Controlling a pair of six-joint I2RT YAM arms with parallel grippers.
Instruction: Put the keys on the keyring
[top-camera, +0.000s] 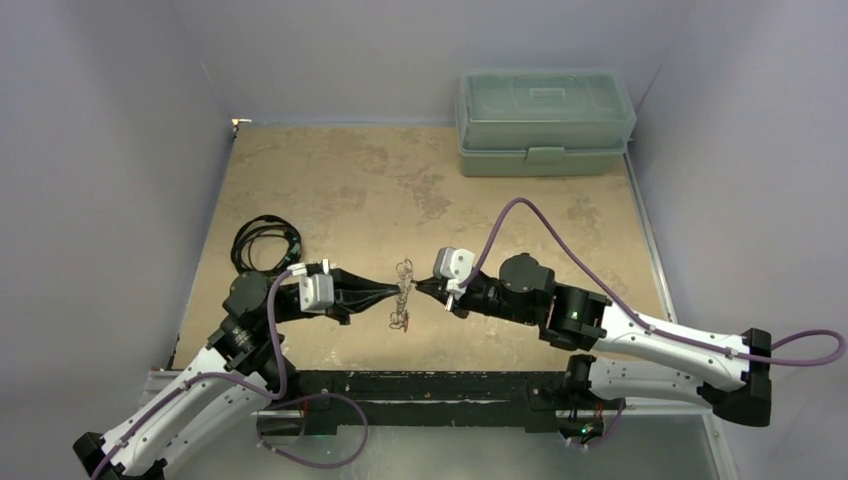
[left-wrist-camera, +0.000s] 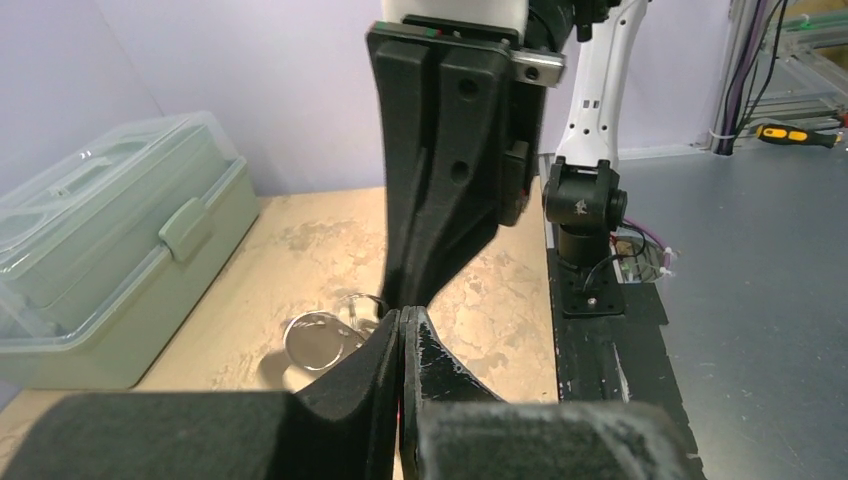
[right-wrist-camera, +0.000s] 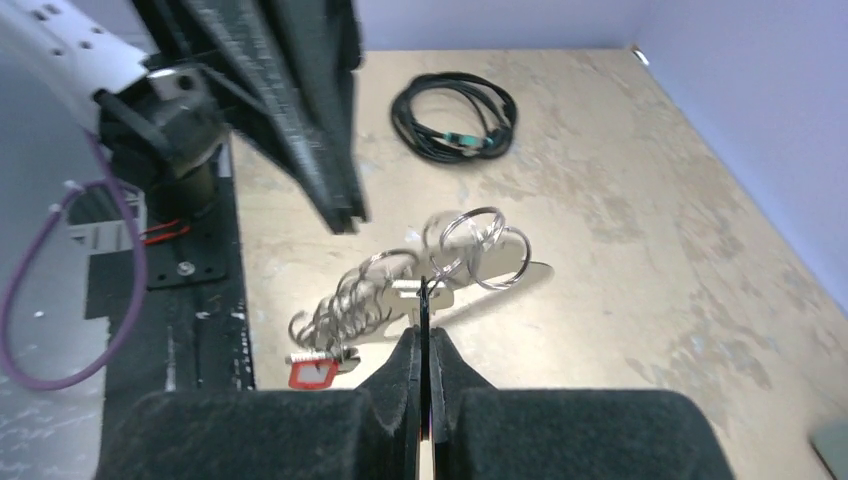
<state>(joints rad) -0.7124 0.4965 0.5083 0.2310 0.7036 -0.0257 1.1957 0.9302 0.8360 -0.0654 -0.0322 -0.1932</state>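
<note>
The keyring (top-camera: 403, 290) hangs upright between my two grippers, well above the table. In the right wrist view it is a bunch of silvery loops on a flat plate (right-wrist-camera: 412, 290), with a red-headed key (right-wrist-camera: 310, 372) dangling at its low end. My left gripper (top-camera: 392, 295) is shut, with a thin edge of the keyring between its tips (left-wrist-camera: 402, 315); loops (left-wrist-camera: 318, 338) show to the left of them. My right gripper (top-camera: 420, 287) is shut on a thin dark flat piece seen edge-on (right-wrist-camera: 424, 300), apparently the dark-headed key, touching the keyring. I cannot pick out the plain silvery key.
A black coiled cable (top-camera: 263, 243) lies at the left of the table, also in the right wrist view (right-wrist-camera: 453, 115). A pale green lidded box (top-camera: 545, 120) stands at the back right. A black strip and the arm bases run along the near edge (top-camera: 430, 385).
</note>
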